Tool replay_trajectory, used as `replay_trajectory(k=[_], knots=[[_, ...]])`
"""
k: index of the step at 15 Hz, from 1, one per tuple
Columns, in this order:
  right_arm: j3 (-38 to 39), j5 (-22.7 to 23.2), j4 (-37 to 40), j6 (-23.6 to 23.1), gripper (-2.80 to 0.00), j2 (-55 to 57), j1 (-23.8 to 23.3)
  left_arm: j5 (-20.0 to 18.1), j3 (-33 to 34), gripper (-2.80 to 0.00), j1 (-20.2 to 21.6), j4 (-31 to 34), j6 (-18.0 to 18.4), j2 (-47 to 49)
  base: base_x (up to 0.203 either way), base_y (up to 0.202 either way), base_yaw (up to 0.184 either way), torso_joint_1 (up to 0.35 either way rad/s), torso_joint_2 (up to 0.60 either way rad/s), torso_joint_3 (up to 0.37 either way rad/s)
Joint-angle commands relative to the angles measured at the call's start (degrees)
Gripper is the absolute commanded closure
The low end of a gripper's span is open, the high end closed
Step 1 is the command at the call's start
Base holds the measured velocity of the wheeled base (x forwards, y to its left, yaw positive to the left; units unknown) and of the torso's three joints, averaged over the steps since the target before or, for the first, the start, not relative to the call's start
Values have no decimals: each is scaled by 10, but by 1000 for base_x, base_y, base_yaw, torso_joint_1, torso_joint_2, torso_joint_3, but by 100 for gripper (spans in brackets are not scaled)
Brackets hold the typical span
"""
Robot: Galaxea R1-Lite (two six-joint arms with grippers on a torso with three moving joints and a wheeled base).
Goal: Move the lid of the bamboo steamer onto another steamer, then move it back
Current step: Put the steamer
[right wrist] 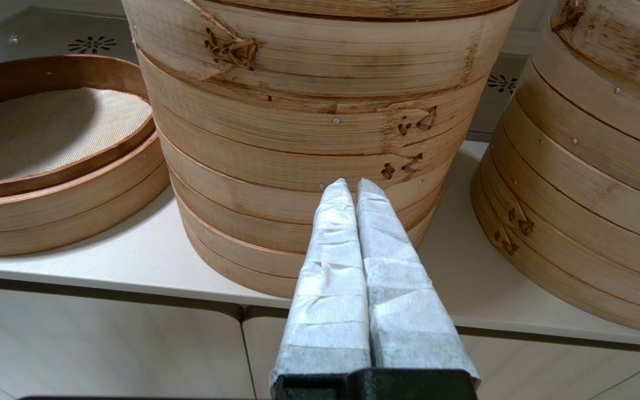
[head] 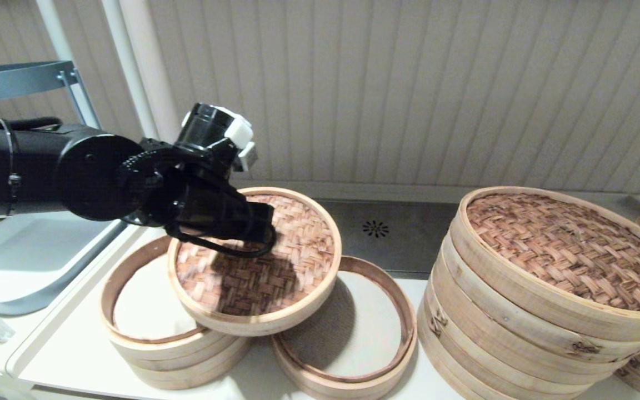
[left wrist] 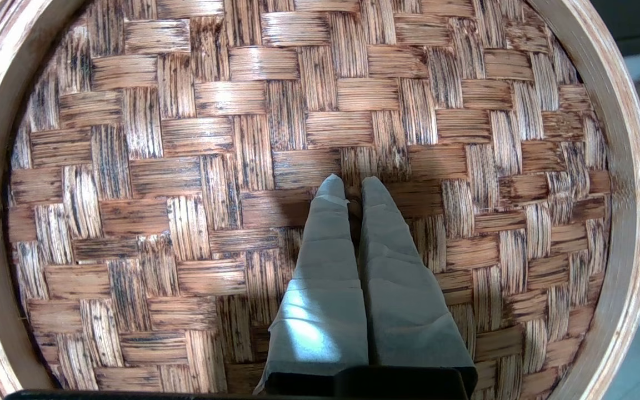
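Lid: we see the bamboo steamer lid (head: 264, 261) lifted and tilted, its woven top facing up, hanging over the gap between two small steamers near the front-left part of the worktop (head: 75, 361).
Left end effector: in our left wrist view the left end effector (left wrist: 353, 186) has its two wrapped fingers (left wrist: 325, 244) pressed together at the centre of the woven top, pinching the lid's small centre loop; in our head view the arm reaches in from the left, above the lid.
Stacked steamer: the three-ring small steamer (head: 153, 333) sits nearest the left edge of the worktop, uncovered, with a cream liner inside; the lid overlaps its right side from above.
Low steamer: the lower basket (head: 353, 355) with a dark inner rim stands just right of the stack, open, its liner partly shaded by the lid.
Large stack: the tall large steamer stack (head: 520, 311) with its own wide woven lid stands toward the right edge of the worktop.
Right end effector: the right end effector (right wrist: 351, 186) is off the front edge, fingers closed on nothing, pointing at the base of the large stack.
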Motion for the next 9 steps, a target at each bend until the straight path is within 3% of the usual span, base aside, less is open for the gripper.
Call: replay_trajectory(k=[1, 5, 9], knots=[[0, 0, 0, 0, 0, 1, -1, -18, 33, 0, 43, 1, 1, -40, 0, 0, 0, 0, 0, 0], [0, 0, 0, 0, 0, 1, 0, -49, 82, 0, 96, -1, 7, -79, 0, 0, 0, 0, 0, 0], [0, 0, 0, 0, 0, 1, 0, -73, 107, 0, 124, -1, 10, -102, 0, 0, 0, 0, 0, 0]])
